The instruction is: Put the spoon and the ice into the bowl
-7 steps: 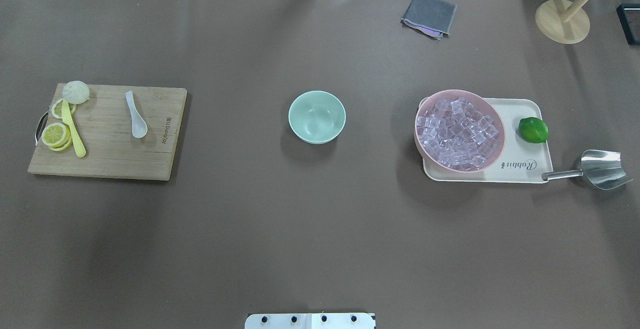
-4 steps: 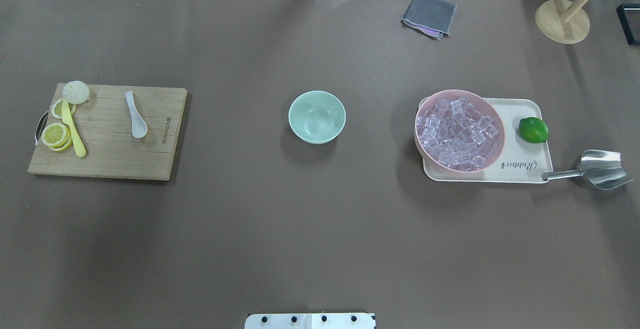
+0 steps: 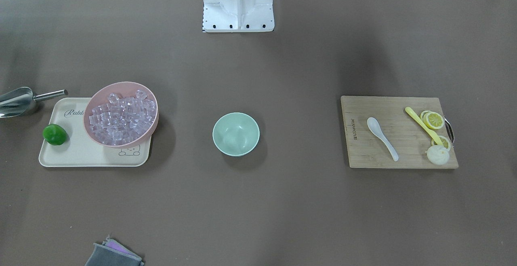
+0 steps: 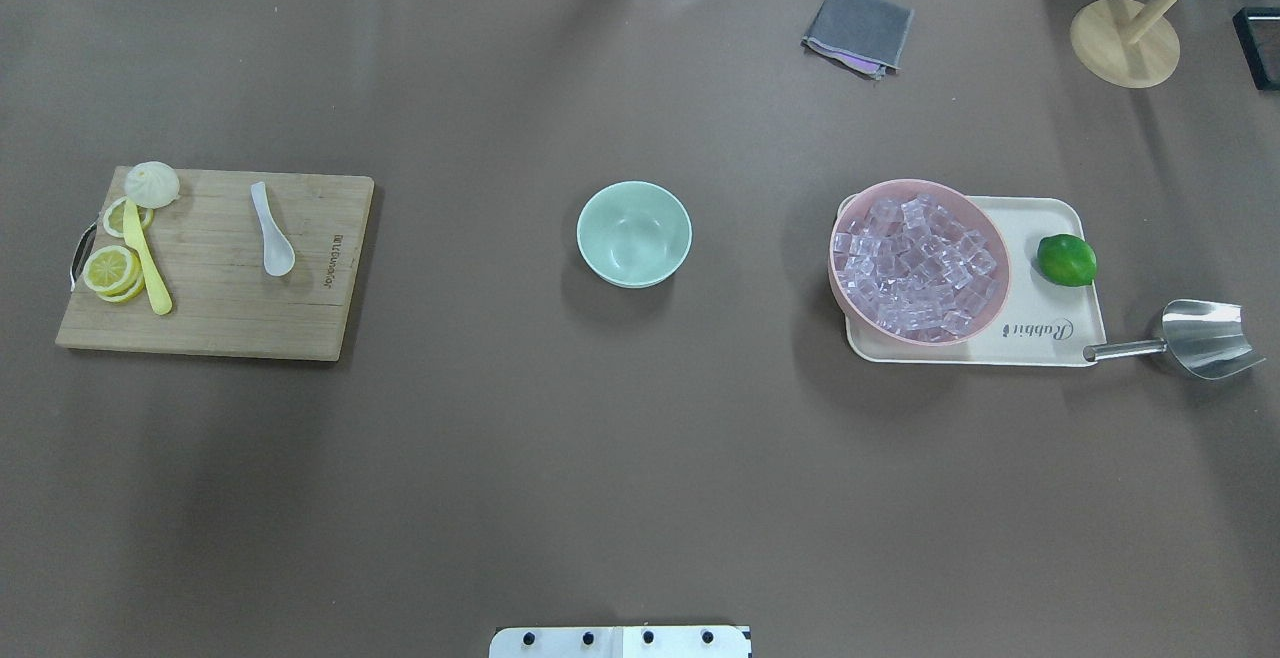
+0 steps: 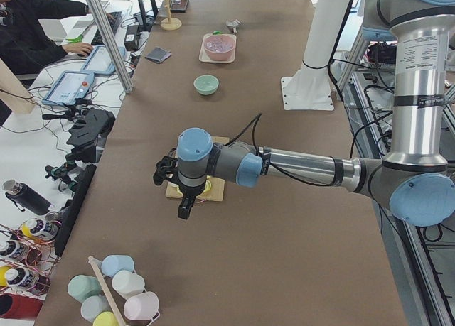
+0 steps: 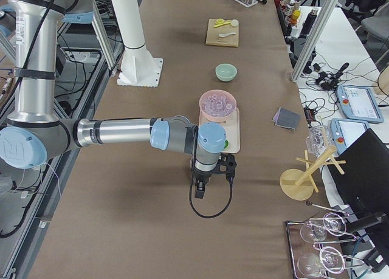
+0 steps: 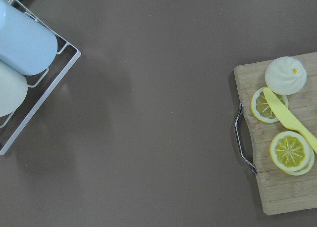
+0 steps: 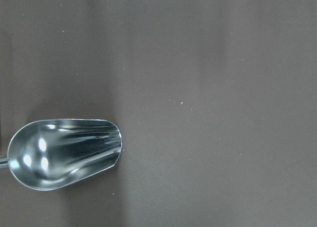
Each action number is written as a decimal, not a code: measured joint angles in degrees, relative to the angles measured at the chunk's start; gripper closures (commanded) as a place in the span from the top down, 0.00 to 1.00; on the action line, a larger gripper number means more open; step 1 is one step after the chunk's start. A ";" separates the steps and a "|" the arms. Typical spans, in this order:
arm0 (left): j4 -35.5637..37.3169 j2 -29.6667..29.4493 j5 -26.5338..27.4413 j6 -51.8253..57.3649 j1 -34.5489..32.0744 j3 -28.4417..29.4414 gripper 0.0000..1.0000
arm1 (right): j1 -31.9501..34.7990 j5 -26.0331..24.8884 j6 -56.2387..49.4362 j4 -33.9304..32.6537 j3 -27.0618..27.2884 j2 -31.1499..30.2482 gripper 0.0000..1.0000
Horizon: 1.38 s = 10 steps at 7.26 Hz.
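The white spoon (image 4: 272,233) lies on a wooden cutting board (image 4: 220,313) at the table's left, scoop toward me. The mint-green bowl (image 4: 634,234) stands empty at the middle. The clear ice cubes (image 4: 915,266) fill a pink bowl (image 4: 838,283) on a cream tray (image 4: 1050,338) at the right. My left gripper (image 5: 185,207) shows only in the exterior left view, hanging above the table beyond the board's outer end. My right gripper (image 6: 200,189) shows only in the exterior right view, beyond the tray. I cannot tell whether either is open or shut.
Lemon slices (image 4: 110,270), a yellow utensil (image 4: 146,258) and a white bun (image 4: 152,183) share the board. A lime (image 4: 1066,260) sits on the tray; a steel scoop (image 4: 1205,338) lies beside it. A grey cloth (image 4: 858,28) and a wooden stand (image 4: 1125,43) are at the far right.
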 measured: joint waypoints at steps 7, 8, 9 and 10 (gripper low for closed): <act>-0.34 -12.96 2.32 -30.37 10.19 -1.99 0.98 | -4.92 3.41 0.25 11.34 -0.21 4.55 1.00; -2.07 -14.76 6.28 -38.16 14.42 -1.90 0.98 | -5.50 3.58 0.27 12.58 -0.42 4.76 1.00; -5.62 -15.59 10.64 -44.64 18.78 -1.47 0.98 | -5.89 3.77 0.30 13.42 -0.70 4.91 1.00; -9.26 -16.12 14.85 -50.64 23.25 -0.42 0.98 | -6.24 4.50 0.36 13.77 -0.83 5.24 1.00</act>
